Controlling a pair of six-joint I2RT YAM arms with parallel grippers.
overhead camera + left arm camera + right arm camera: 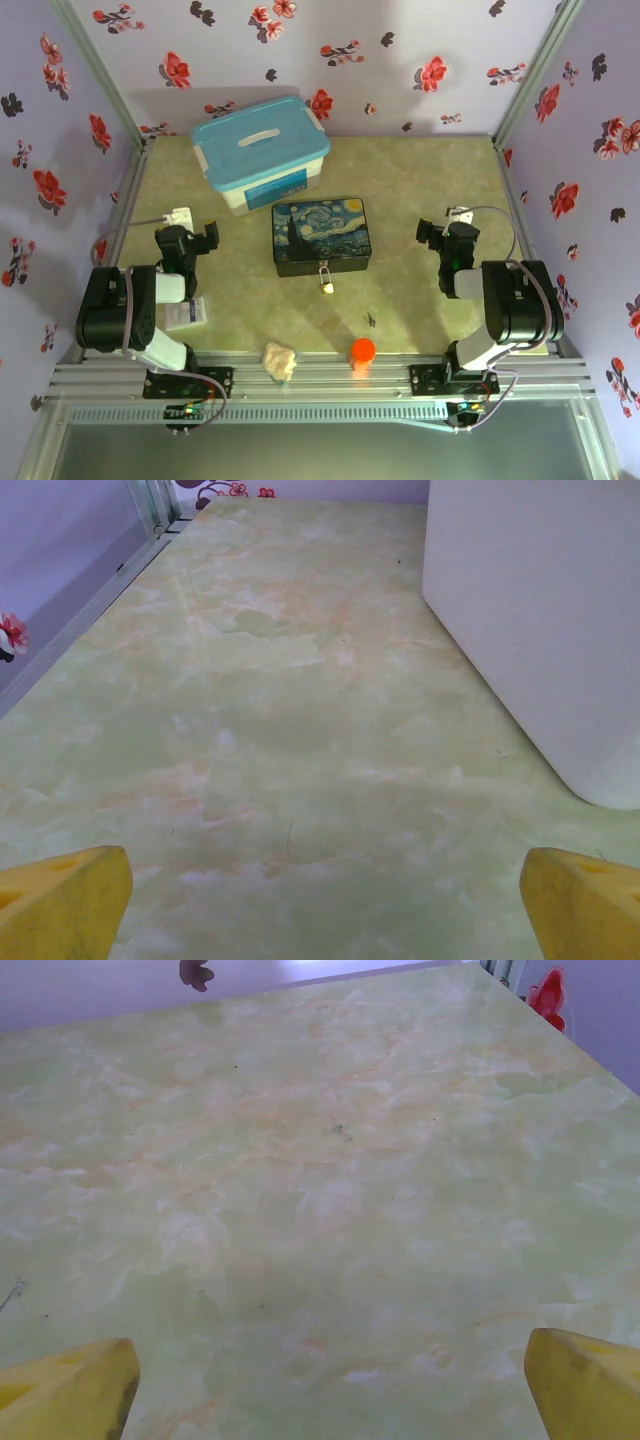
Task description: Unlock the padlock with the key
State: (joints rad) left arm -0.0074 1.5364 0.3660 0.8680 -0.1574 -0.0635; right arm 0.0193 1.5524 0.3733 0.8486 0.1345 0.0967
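The small brass-and-silver padlock [326,278] hangs at the front edge of the dark-blue starry-painting tin box [322,236], mid-table. The tiny dark key [371,319] lies flat on the table to the padlock's right and nearer me. My left gripper [190,238] rests far left of the tin, jaws wide apart, its yellow fingertips [62,908] at the bottom corners of the left wrist view with bare table between them. My right gripper [440,232] sits right of the tin, also open, its yellow fingertips [68,1392] framing bare table.
A white bin with a blue lid [262,152] stands at the back left, its wall [540,630] close to my left gripper. An orange round cap [362,350] and a crumpled cream wad [281,362] lie near the front edge. A small white packet [188,313] sits beside the left arm.
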